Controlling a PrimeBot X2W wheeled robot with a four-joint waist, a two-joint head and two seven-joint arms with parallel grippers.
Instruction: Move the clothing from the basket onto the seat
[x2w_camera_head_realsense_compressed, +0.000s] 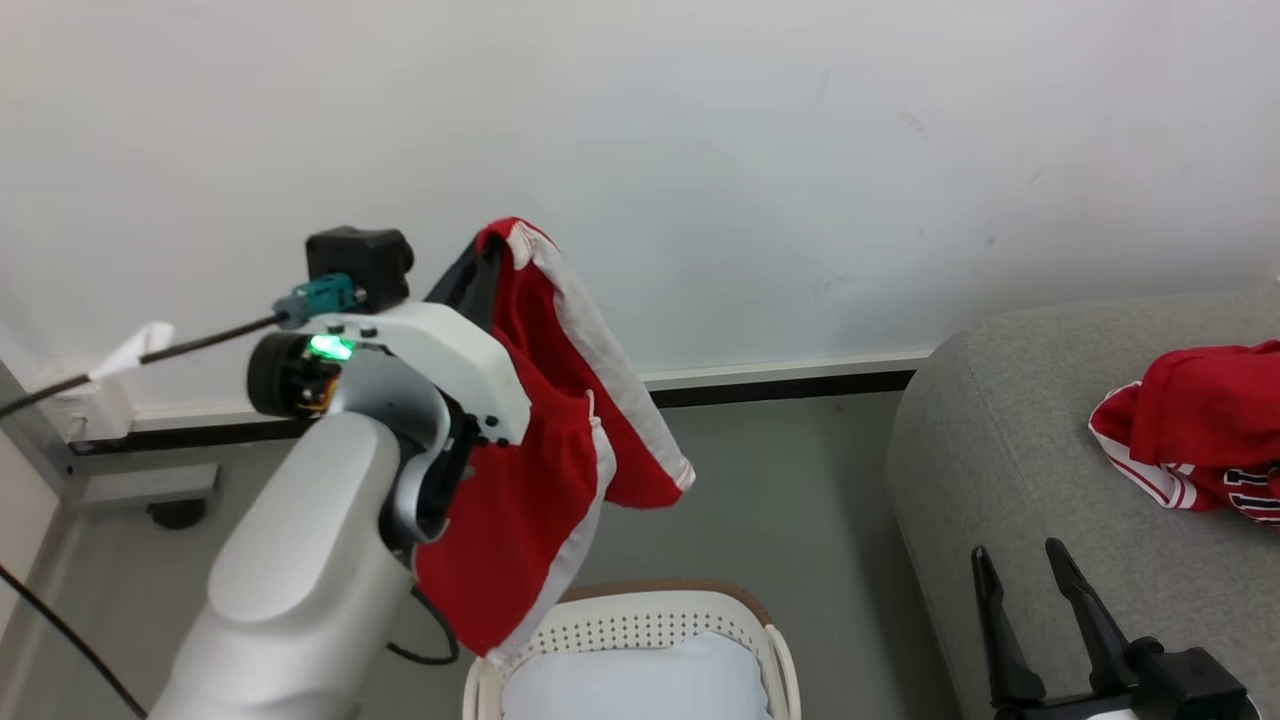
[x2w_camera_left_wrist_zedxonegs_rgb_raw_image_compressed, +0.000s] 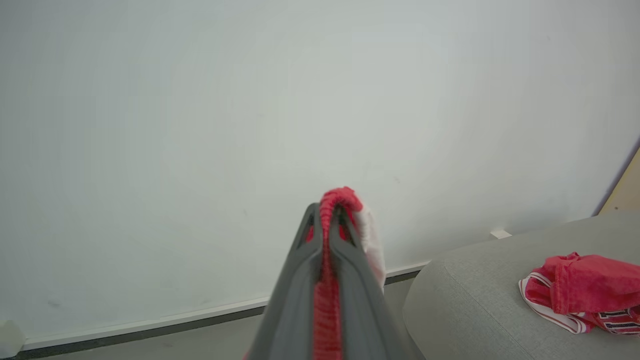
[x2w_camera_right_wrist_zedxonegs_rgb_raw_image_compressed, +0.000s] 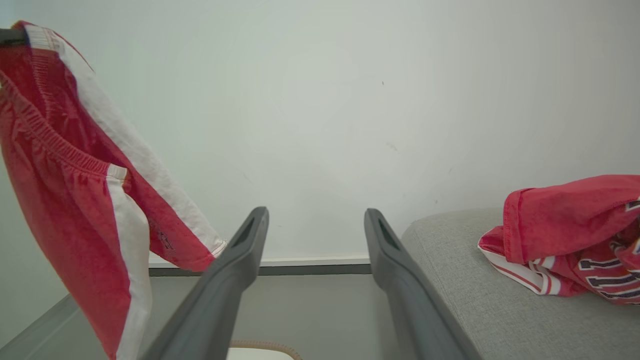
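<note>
White wall (x2w_camera_head_realsense_compressed: 800, 150) behind. Left hand (x2w_camera_left_wrist_zedxonegs_rgb_raw_image_compressed: 328, 212) clenched on red garment (x2w_camera_head_realsense_compressed: 540, 430), which hangs in air above the basket (x2w_camera_head_realsense_compressed: 640, 628) (pale pad (x2w_camera_head_realsense_compressed: 640, 685) inside). Right hand (x2w_camera_head_realsense_compressed: 1017, 552) released, empty, by the sofa (x2w_camera_head_realsense_compressed: 1000, 450); red jersey (x2w_camera_head_realsense_compressed: 1200, 420) lies on its seat.

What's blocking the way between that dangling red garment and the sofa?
Nothing visible. The red garment hangs from the shut left end effector above the basket, with open floor between it and the sofa. The open right end effector sits low near the sofa, and another red jersey lies farther along it.
</note>
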